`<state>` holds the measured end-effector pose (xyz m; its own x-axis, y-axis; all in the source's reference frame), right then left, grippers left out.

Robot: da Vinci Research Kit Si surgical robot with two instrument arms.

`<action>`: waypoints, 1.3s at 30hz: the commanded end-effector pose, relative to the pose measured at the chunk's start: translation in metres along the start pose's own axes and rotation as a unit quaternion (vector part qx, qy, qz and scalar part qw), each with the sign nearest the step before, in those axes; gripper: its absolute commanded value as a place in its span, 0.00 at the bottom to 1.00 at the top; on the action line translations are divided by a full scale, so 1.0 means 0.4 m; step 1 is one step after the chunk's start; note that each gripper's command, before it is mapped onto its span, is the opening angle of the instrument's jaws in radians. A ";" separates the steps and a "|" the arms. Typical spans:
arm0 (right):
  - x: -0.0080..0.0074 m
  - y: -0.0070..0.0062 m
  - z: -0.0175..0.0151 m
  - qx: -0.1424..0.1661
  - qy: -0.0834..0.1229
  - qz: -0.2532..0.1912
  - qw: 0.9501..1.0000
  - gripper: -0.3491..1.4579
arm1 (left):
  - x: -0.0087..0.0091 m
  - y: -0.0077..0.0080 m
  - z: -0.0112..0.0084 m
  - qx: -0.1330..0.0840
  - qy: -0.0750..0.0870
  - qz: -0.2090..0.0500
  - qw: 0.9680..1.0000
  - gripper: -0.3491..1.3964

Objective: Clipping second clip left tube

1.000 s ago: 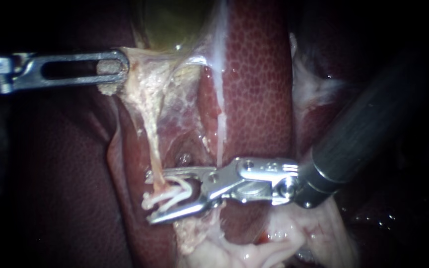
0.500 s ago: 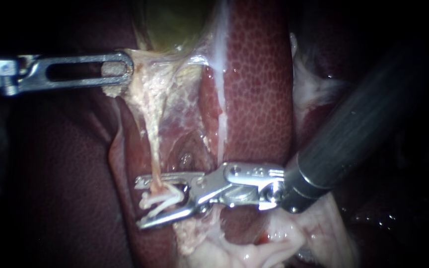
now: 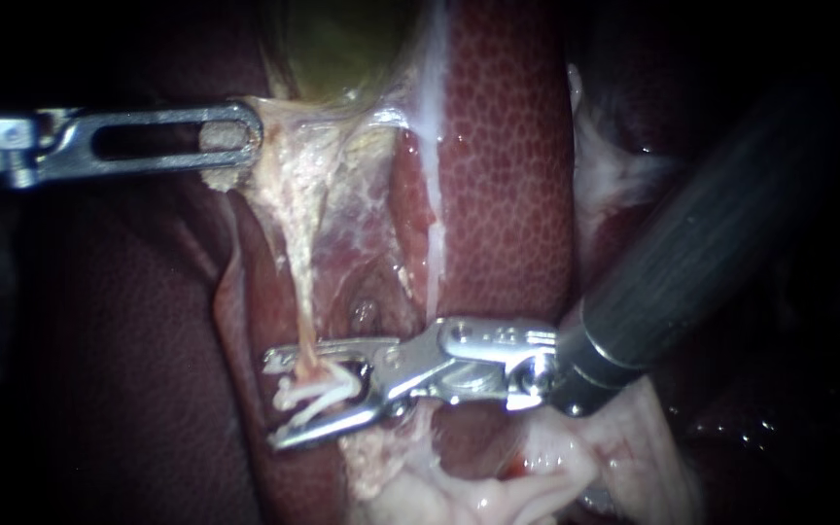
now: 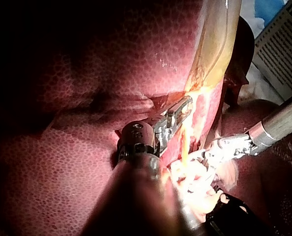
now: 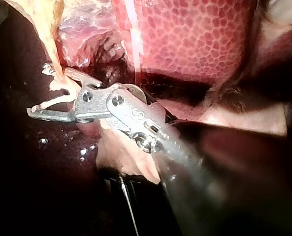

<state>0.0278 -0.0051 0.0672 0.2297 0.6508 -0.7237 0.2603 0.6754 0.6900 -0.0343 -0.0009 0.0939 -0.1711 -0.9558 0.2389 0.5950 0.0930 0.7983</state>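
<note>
Liver [image 3: 503, 165] fills most of the field, mottled red. Gallbladder [image 3: 337, 44] sits greenish at the top edge. Right instrument [image 3: 274, 399] comes in from upper right on a dark shaft, jaws spread apart and straddling the left tube [image 3: 303, 301] low down, one jaw on each side, a gap showing. Left instrument [image 3: 235, 141] comes in level from the left, jaws clenched on pale tissue [image 3: 289, 165] just under the gallbladder. The tube runs as a thin strand from that tissue down to the open jaws. White clip [image 3: 318, 389] lies on it between them; can't tell if the jaws touch it.
</note>
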 end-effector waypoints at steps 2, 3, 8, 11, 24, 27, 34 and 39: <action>-0.0003 0.0002 -0.0004 0.000 0.000 0.003 1.000 0.45 | 0.0000 0.0000 -0.0001 0.000 0.000 0.000 1.000 0.00; -0.0003 0.0003 -0.0006 0.000 0.000 0.006 1.000 0.45 | 0.0000 0.0000 -0.0001 0.000 0.000 0.000 1.000 0.00; -0.0005 0.0003 -0.0011 0.000 0.000 0.006 1.000 0.41 | 0.0000 0.0000 -0.0001 0.000 0.000 0.000 1.000 0.00; -0.0007 0.0004 -0.0014 0.001 0.000 0.009 1.000 0.38 | 0.0000 0.0000 -0.0002 0.000 0.000 0.000 1.000 0.00; -0.0013 0.0000 -0.0029 0.016 -0.016 0.023 0.999 0.00 | 0.0000 0.0000 -0.0002 0.000 0.000 0.000 1.000 0.00; -0.0013 0.0001 -0.0029 0.017 -0.017 0.026 0.999 0.00 | 0.0000 0.0000 -0.0002 0.000 0.000 0.000 1.000 0.00; -0.0014 0.0002 -0.0031 0.016 -0.018 0.032 0.999 0.00 | 0.0000 0.0001 -0.0002 0.000 0.000 0.000 1.000 0.00; -0.0015 0.0003 -0.0034 0.016 -0.020 0.032 0.999 0.00 | -0.0001 0.0001 -0.0002 0.000 0.000 0.000 1.000 0.00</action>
<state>0.0264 -0.0050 0.0677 0.2827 0.6786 -0.6779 0.2746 0.6199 0.7350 -0.0342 -0.0009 0.0939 -0.1710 -0.9558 0.2392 0.5946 0.0935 0.7985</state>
